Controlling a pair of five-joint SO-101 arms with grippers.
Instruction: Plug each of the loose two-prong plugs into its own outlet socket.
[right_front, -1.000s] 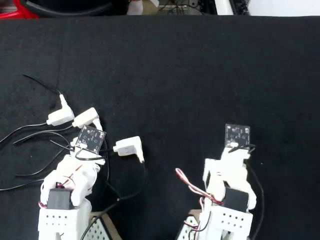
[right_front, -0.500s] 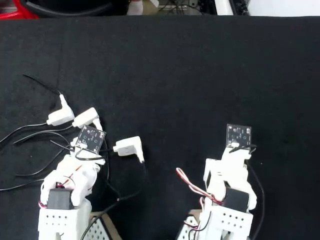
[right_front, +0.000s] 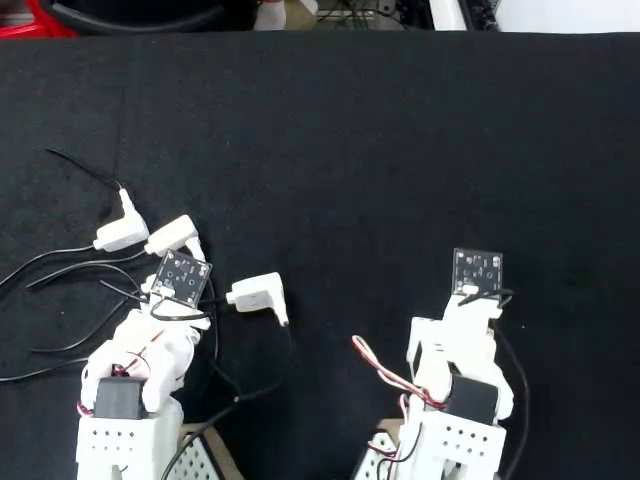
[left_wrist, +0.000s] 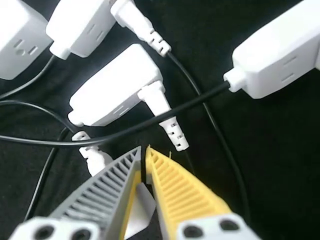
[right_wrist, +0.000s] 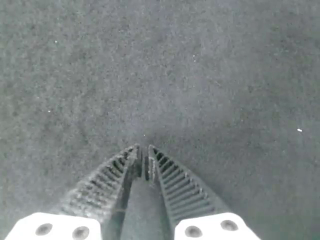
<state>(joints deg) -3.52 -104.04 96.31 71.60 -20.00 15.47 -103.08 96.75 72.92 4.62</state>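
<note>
Left hand (left_wrist: 145, 152) closed tight, nothing clearly gripped, poised over clustered white plastic outlet blocks (left_wrist: 112, 90) and black cords (left_wrist: 200, 100), likely choosing a plug. Right hand (right_wrist: 144, 150) closed, parked over black cloth tabletop (right_wrist: 210, 60).

white socket blocks (right_front: 258, 293) w/ black cords (left_wrist: 195, 100) lie clustered flat, white plug (left_wrist: 160, 102) against one.

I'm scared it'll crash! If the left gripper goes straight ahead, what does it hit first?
Probably the black cable crossing just ahead of the left gripper, then the white socket block behind it. Its height above them is unclear.
</note>
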